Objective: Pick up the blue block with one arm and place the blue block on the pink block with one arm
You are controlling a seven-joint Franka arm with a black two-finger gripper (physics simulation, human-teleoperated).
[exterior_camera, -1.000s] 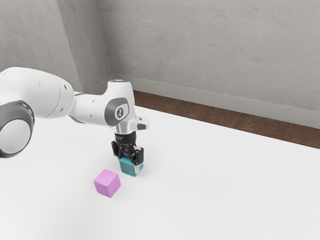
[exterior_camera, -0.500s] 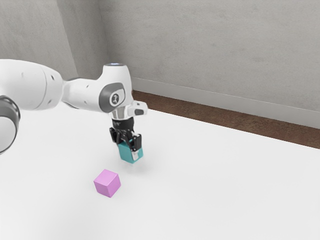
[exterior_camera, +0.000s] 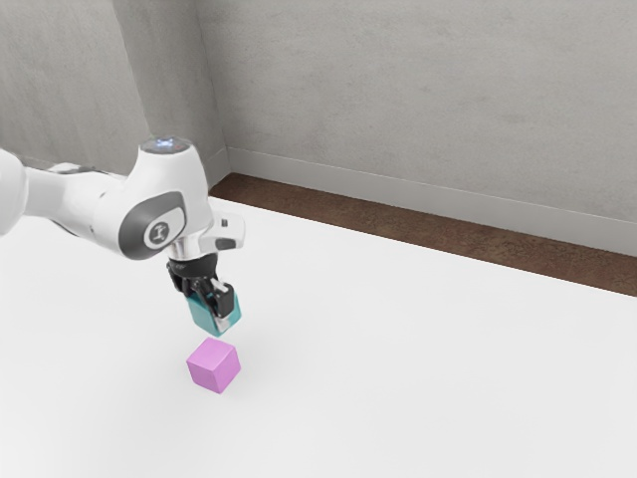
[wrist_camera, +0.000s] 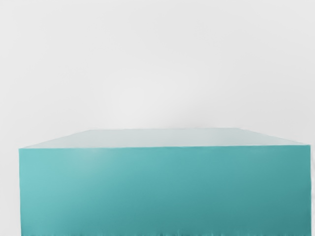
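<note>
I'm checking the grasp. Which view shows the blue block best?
The exterior view: the whole blue block hangs between the fingers, clear of the table, near the pink block. The wrist view gives two of its faces, close up, against the table.

My jaws are black. The blue block (exterior_camera: 203,315) reads plain teal, paler on its top face; the pink block (exterior_camera: 214,364) plain lilac-pink; the counter (exterior_camera: 428,378) plain white; my arm (exterior_camera: 90,204) white with grey joint caps; the wall (exterior_camera: 418,90) mottled grey; the floor (exterior_camera: 448,231) dark brown
</note>
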